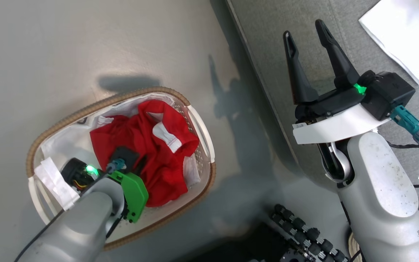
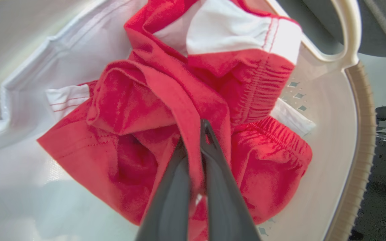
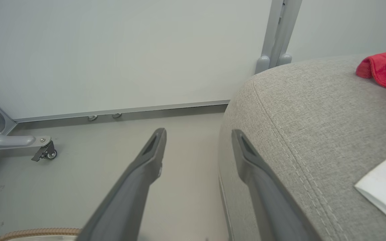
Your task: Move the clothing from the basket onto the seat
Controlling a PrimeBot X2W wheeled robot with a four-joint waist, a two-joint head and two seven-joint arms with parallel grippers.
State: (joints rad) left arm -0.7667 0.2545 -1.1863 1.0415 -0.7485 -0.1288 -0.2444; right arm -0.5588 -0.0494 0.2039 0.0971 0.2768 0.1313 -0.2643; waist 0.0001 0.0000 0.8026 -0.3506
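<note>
Red clothing [image 2: 129, 110] lies heaped in the basket [image 2: 364, 140] on the floor [image 1: 86, 43]. Our left tool [image 2: 193, 135] is down among it, fingers pressed together and pinching a fold of the red fabric. Beyond the basket, our right tool [image 1: 304, 29] hangs spread wide, holding nothing, at the rounded edge of the grey seat [image 3: 313, 117]. Farther along the seat lie a white cloth [image 1: 402, 32] and a red piece [image 3: 385, 67].

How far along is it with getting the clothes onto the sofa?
Done: a red piece and a white cloth lie on the seat. In hand: the left hand is shut on the red clothing in the basket. Left: carrying that pile over; the right hand is open, empty.
</note>
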